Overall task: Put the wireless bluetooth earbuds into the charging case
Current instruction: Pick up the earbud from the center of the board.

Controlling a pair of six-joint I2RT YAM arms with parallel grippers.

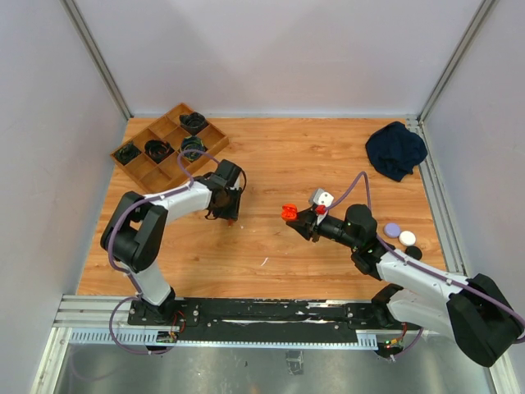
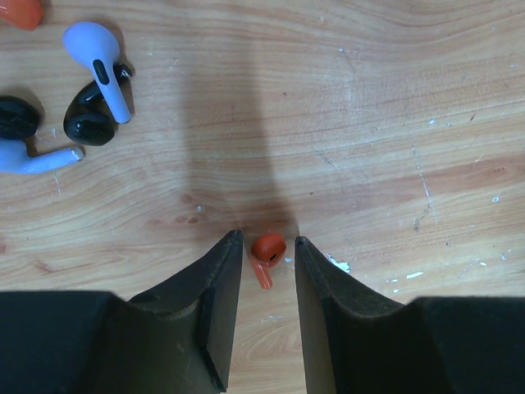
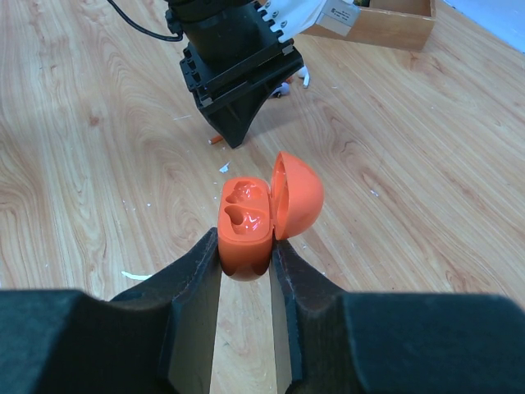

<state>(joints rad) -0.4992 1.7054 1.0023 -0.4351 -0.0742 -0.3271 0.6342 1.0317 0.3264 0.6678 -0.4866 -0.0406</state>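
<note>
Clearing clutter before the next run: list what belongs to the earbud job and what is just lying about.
Job: open orange case in the right fingers; orange earbud between the left fingers; lavender earbuds; black earbuds; three round cases.
Lying about: wooden tray; dark cloth.

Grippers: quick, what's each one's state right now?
Left gripper: open, straddling the orange earbud, not clamping it.
Right gripper: closed on the orange charging case, its lid open.
</note>
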